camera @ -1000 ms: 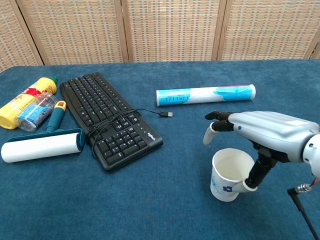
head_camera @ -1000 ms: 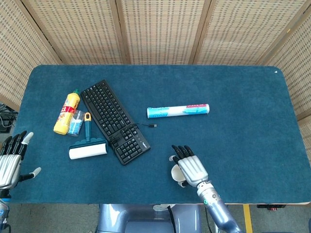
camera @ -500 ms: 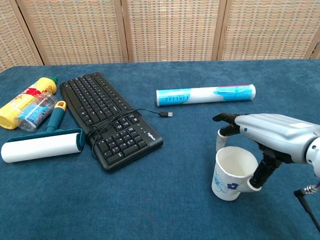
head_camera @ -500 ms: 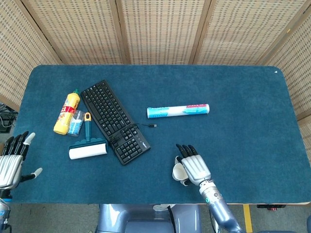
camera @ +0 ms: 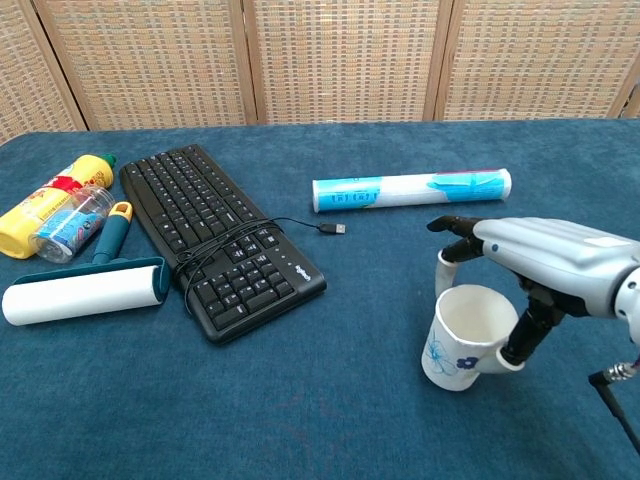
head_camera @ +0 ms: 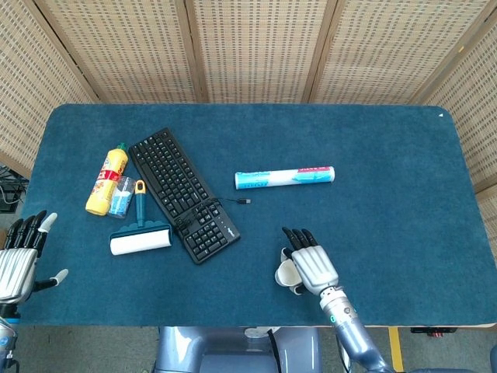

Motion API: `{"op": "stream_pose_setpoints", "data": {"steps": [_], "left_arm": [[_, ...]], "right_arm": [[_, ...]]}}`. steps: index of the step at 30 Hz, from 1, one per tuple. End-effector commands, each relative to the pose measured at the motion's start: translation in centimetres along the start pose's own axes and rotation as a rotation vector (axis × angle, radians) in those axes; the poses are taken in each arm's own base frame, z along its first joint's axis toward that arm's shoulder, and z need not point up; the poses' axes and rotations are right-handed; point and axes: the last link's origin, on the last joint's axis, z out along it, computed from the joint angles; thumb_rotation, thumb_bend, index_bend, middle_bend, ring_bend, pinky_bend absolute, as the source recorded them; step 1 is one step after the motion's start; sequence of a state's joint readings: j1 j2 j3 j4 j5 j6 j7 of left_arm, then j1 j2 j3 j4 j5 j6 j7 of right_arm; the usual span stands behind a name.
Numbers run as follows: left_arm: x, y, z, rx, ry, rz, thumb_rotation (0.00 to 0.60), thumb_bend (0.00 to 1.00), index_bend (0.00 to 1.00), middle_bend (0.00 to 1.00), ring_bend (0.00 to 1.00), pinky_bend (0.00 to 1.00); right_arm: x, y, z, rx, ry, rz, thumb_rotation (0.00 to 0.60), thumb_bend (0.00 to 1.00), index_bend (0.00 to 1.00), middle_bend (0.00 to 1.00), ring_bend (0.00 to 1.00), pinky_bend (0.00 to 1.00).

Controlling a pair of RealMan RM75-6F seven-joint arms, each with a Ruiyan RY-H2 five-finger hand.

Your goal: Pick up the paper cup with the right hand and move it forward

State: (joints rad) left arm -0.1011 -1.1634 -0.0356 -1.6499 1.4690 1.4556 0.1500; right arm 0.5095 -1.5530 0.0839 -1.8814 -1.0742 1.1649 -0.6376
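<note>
The white paper cup (camera: 458,338) with a blue flower print is near the table's front edge, tilted with its mouth up and toward the right. My right hand (camera: 545,264) arches over it. The fingers (camera: 447,252) come down on the far side of the rim and the thumb (camera: 520,335) presses the near side, so the cup is gripped. In the head view the cup (head_camera: 285,274) shows only partly beside the right hand (head_camera: 311,266). My left hand (head_camera: 19,259) hovers by the table's left front edge, fingers spread, holding nothing.
A black keyboard (camera: 215,238) with its coiled cable lies to the left of the middle. Beyond the cup lies a blue-and-white roll (camera: 410,189). At the far left are a lint roller (camera: 85,290), a yellow bottle (camera: 50,204) and a small clear bottle (camera: 70,226).
The right hand has closed on the cup and shifted slightly right. The cup, upright before, now leans in the grip. The left hand has barely moved.
</note>
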Motion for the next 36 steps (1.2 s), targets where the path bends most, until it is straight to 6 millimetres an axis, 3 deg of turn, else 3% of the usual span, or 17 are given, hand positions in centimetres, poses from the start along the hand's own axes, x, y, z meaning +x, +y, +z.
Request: {"op": "stream_pose_setpoints", "data": {"steps": [1, 13, 21, 36], "left_arm": [[0.0, 0.0, 0.0, 0.002, -0.001, 0.001, 0.600, 0.17, 0.00, 0.00, 0.00, 0.00], [0.0, -0.3, 0.2, 0.013, 0.002, -0.003, 0.600, 0.18, 0.00, 0.00, 0.00, 0.00], [0.2, 0.0, 0.1, 0.002, 0.019, 0.007, 0.600, 0.18, 0.00, 0.00, 0.00, 0.00], [-0.1, 0.1, 0.1, -0.004, 0.011, 0.013, 0.600, 0.18, 0.00, 0.00, 0.00, 0.00]], "right_arm": [[0.7, -0.1, 0.4, 0.000, 0.033, 0.039, 0.600, 0.21, 0.45, 0.08, 0.00, 0.00], [3.3, 0.0, 3.3, -0.026, 0.174, 0.142, 0.600, 0.21, 0.45, 0.08, 0.00, 0.00], [2.2, -0.3, 6.4, -0.059, 0.187, 0.235, 0.600, 0.21, 0.45, 0.08, 0.00, 0.00], [-0.4, 0.3, 8.6, -0.103, 0.167, 0.253, 0.600, 0.21, 0.45, 0.07, 0.00, 0.00]]}}
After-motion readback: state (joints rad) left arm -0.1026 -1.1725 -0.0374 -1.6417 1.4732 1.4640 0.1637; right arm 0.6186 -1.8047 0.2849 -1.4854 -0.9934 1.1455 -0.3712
